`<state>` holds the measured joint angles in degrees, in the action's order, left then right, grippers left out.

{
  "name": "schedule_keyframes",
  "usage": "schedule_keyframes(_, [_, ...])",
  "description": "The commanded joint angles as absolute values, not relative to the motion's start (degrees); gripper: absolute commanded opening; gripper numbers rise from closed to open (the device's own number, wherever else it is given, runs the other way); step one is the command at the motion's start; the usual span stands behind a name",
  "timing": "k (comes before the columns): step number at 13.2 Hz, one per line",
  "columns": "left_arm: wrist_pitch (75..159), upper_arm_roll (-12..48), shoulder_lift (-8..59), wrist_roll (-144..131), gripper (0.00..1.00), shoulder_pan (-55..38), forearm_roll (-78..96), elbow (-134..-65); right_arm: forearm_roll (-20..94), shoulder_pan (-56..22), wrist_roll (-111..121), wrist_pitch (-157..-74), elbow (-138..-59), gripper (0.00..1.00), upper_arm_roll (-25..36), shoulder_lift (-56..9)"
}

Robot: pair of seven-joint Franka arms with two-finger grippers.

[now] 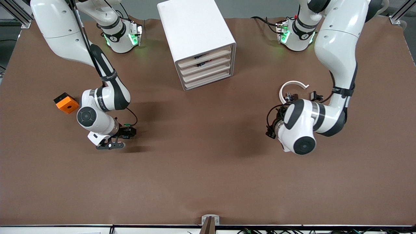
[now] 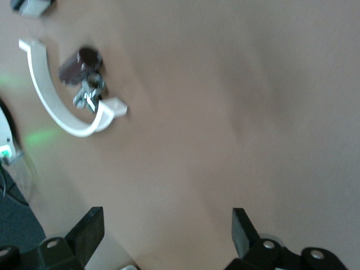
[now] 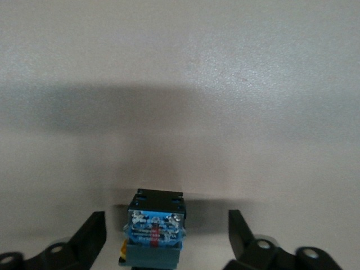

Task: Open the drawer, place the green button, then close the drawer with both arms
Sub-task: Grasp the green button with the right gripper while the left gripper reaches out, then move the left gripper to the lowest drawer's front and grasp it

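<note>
The button lies on the brown table between the spread fingers of my right gripper; neither finger touches it. In the right wrist view its dark blue body shows with a pale labelled face; its lower edge is cut off by the frame and its cap is not visible. In the front view my right gripper is low over the table toward the right arm's end, and the button appears only as a speck of green at the fingers. An orange block sits on the table near my right arm's wrist.

My left gripper hangs released, holding nothing, over bare table toward the left arm's end. In the front view my left gripper is mostly hidden by the wrist. A white curved strip and small dark parts lie near it. The white drawer cabinet stands between the bases; its four drawers look shut.
</note>
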<state>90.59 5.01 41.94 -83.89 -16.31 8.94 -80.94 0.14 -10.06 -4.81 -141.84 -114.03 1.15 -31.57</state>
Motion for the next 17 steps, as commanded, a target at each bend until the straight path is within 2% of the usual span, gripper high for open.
schedule_keyframes(1, [88.33, 4.57, 42.45, -88.58, 1.00, -20.11, 12.55, -79.45, 1.14, -10.63, -5.54, -142.21, -114.96, 0.62, 0.97, -30.94])
schedule_keyframes(3, [88.33, 4.57, 42.71, -93.32, 1.00, -21.87, 16.16, -79.37, 1.14, -10.63, -5.54, -142.12, -114.87, 0.41, 0.97, -30.94])
schedule_keyframes(5, [88.33, 4.57, 43.59, -98.41, 1.00, -23.20, 21.06, -79.45, 1.14, -10.63, -5.54, -142.12, -114.70, 0.26, 0.97, -30.94])
schedule_keyframes(6, [88.42, 4.57, 44.29, -101.40, 1.00, -23.64, 23.62, -79.45, 1.14, -10.63, -5.54, -142.03, -114.61, 0.22, 0.97, -30.85])
schedule_keyframes(13, [88.68, 4.57, 48.60, -113.10, 1.00, -26.19, 36.10, -79.37, 1.05, -10.37, -5.19, -138.62, -110.66, 0.21, 1.05, -28.92])
schedule_keyframes(15, [88.68, 4.57, 49.04, -118.45, 1.00, -27.07, 39.62, -79.45, 1.05, -10.63, -5.36, -133.01, -108.21, 0.21, 1.05, -26.55])
schedule_keyframes(17, [88.68, 4.57, 49.04, -120.14, 1.00, -28.29, 40.08, -79.45, 0.97, -11.42, -5.36, -123.89, -103.74, 0.21, 1.05, -24.71])
